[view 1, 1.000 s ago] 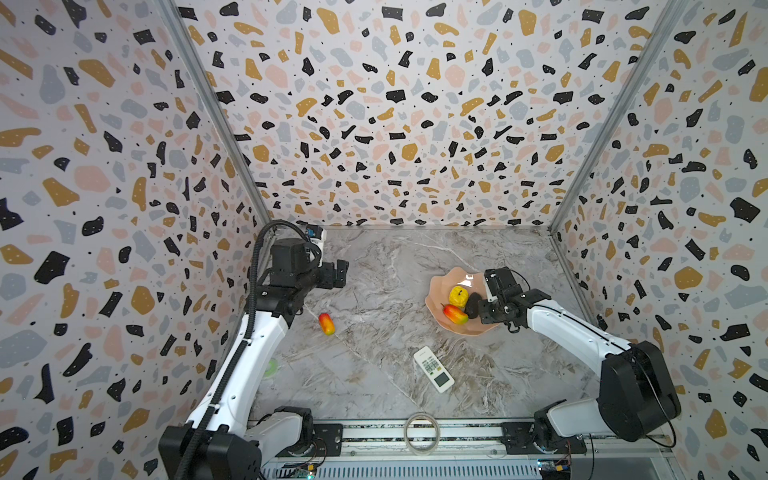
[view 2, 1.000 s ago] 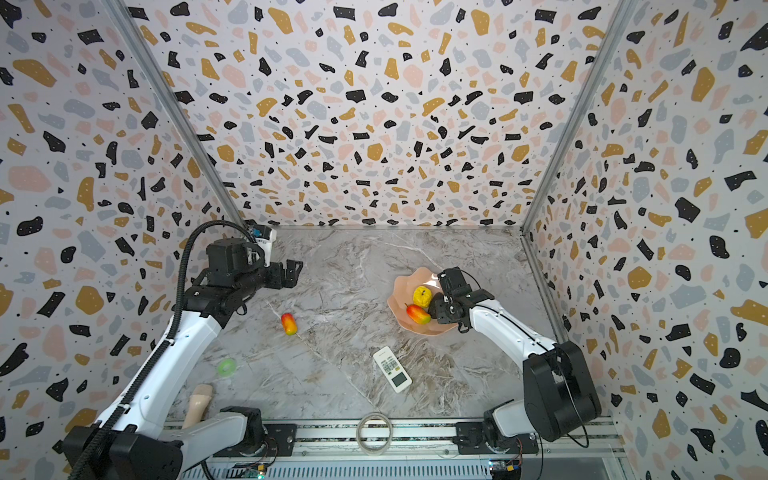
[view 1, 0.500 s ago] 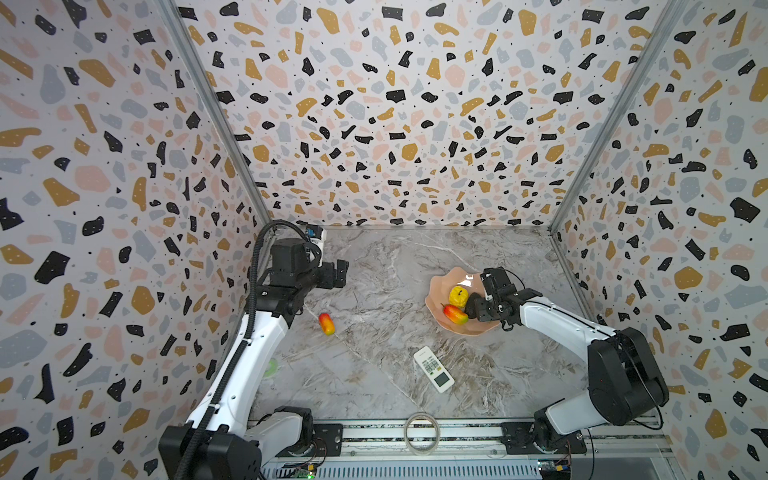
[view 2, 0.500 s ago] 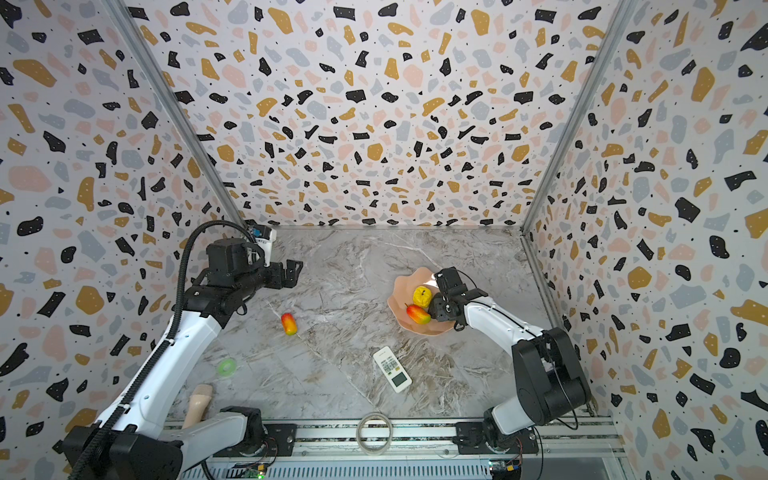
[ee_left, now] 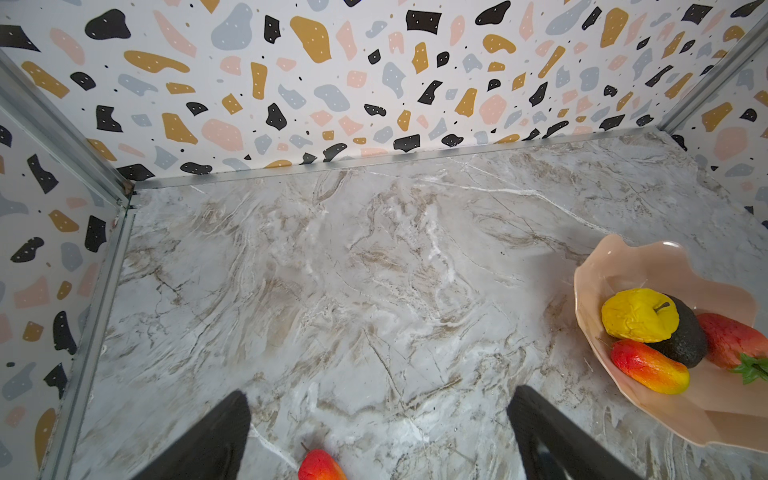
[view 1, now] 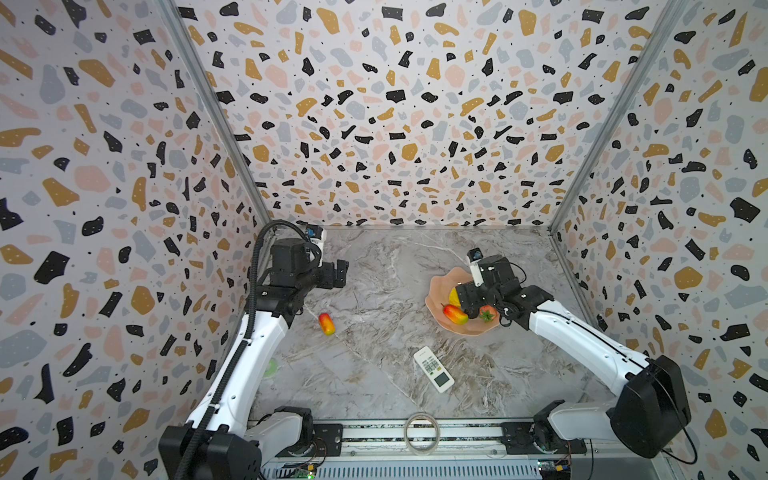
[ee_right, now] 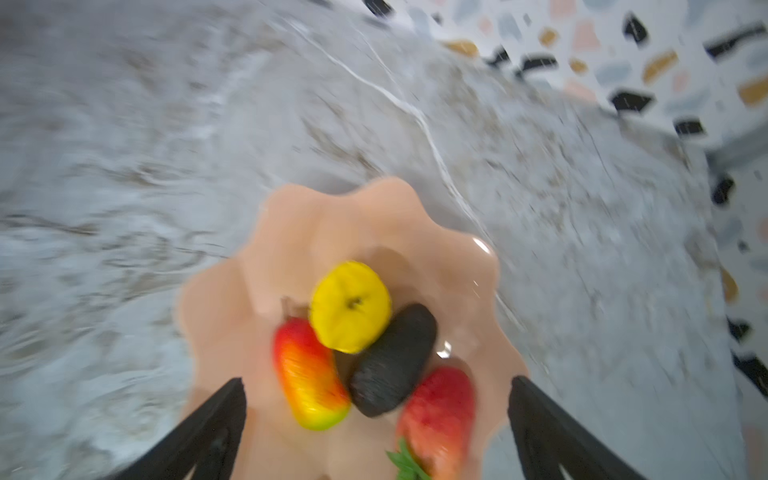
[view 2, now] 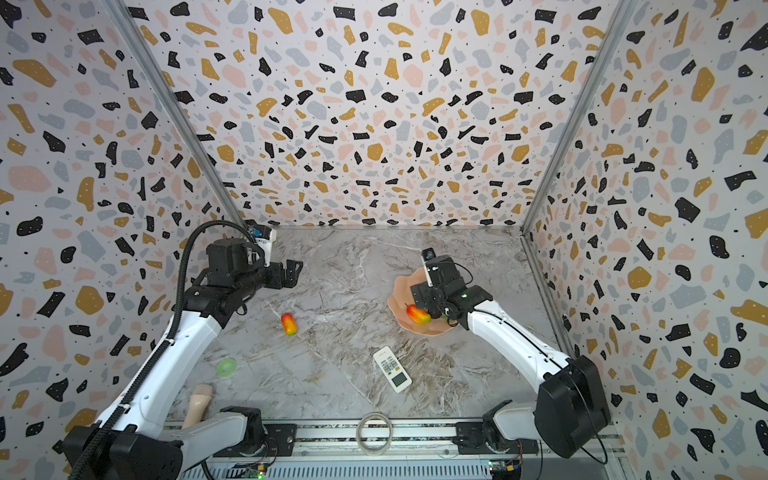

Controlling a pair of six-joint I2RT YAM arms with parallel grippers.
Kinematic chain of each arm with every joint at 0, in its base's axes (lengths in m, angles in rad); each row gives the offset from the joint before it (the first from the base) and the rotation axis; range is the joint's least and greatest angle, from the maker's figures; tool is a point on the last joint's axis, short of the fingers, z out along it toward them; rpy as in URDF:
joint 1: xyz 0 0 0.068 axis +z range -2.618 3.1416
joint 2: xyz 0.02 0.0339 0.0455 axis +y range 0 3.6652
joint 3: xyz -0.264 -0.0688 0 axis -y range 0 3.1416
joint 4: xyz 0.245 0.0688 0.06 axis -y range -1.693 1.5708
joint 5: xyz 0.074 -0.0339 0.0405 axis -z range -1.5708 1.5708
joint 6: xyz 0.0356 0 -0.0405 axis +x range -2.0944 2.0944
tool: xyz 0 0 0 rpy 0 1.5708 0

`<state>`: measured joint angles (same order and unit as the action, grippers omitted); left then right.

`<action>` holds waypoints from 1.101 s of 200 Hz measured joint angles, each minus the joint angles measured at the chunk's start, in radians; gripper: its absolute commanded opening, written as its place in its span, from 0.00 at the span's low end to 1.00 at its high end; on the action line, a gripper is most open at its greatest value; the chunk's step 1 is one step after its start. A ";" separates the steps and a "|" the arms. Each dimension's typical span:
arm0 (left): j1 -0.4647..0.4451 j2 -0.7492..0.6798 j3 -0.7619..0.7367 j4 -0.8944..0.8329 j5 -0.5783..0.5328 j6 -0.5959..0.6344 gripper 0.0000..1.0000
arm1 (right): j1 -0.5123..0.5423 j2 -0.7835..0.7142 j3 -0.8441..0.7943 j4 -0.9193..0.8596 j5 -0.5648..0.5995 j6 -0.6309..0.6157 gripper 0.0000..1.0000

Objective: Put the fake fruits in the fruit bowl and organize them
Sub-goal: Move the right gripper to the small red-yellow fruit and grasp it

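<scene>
Right wrist: shows right end effector (ee_right: 377, 379) parted wide over bowl (ee_right: 374, 195), four fruits (ee_right: 351, 307) inside. Shows left end effector (ee_left: 378, 390) parted too, mango (ee_left: 320, 465) on worktop (ee_left: 332, 270).

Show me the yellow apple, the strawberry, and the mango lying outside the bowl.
yellow apple (ee_left: 638, 316): left wrist view, yellow skin
strawberry (view 1: 485, 311): a top view, red body
mango (view 2: 289, 323): a top view, its middle

You'll see a white remote (view 1: 433, 369) and green ring (view 2: 221, 367) on the marble table (view 1: 374, 291), a tape ring (view 1: 422, 415) on the rail (view 1: 374, 434).
</scene>
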<state>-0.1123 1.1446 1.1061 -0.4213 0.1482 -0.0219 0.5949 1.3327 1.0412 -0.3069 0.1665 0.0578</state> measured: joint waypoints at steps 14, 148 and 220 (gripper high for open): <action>0.000 0.000 0.000 0.000 -0.005 0.000 1.00 | 0.073 0.017 0.024 0.067 -0.051 -0.061 0.99; 0.014 -0.010 0.000 -0.005 -0.044 -0.001 1.00 | 0.433 0.764 0.546 0.367 -0.219 0.099 0.99; 0.027 -0.028 0.000 -0.006 -0.034 -0.039 1.00 | 0.467 1.040 0.843 0.344 -0.215 0.275 1.00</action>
<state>-0.0849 1.1164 1.1065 -0.4271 0.1139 -0.0605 1.0622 2.3730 1.8839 0.0368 -0.0483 0.3325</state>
